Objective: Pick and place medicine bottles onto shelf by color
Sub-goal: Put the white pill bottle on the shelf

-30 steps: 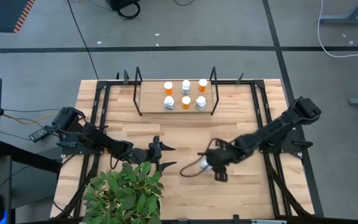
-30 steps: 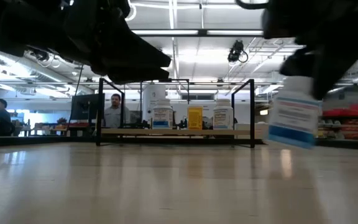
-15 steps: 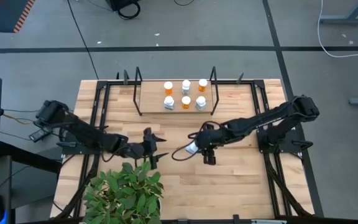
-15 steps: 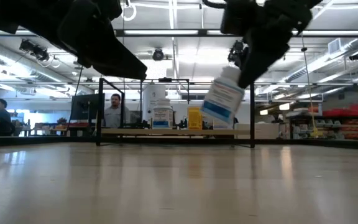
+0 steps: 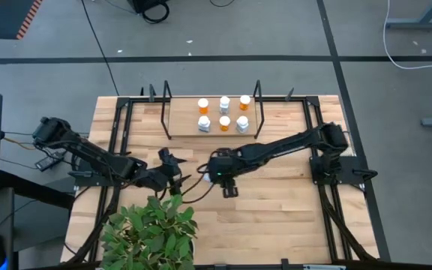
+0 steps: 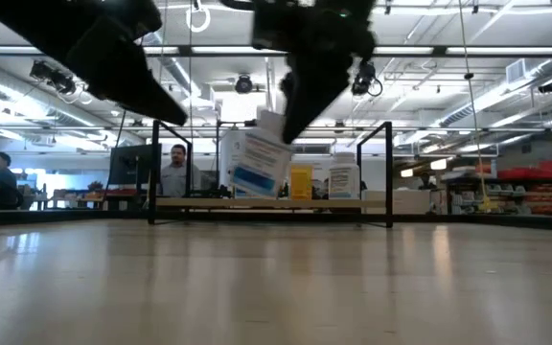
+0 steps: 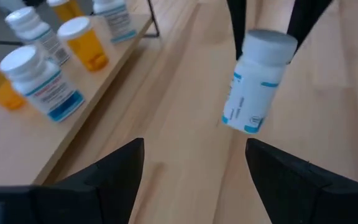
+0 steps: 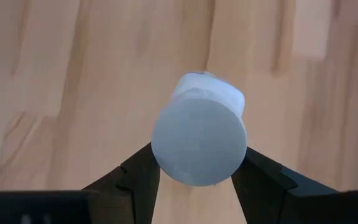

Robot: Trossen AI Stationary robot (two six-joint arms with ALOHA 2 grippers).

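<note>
My right jaws (image 5: pixel 217 175) pinch a white bottle (image 7: pixel 255 81) by its cap, tilted above the counter (image 5: pixel 276 217) before the shelf (image 5: pixel 182 127); left jaws (image 5: pixel 175 174) spread wide just beside it.

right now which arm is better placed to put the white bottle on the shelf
Right. The right gripper is shut on the white bottle, lifted off the table, while the left gripper is open and empty beside it.

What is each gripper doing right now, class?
Left gripper: open, holding nothing.
Right gripper: shut on a white medicine bottle, above the table.
</note>
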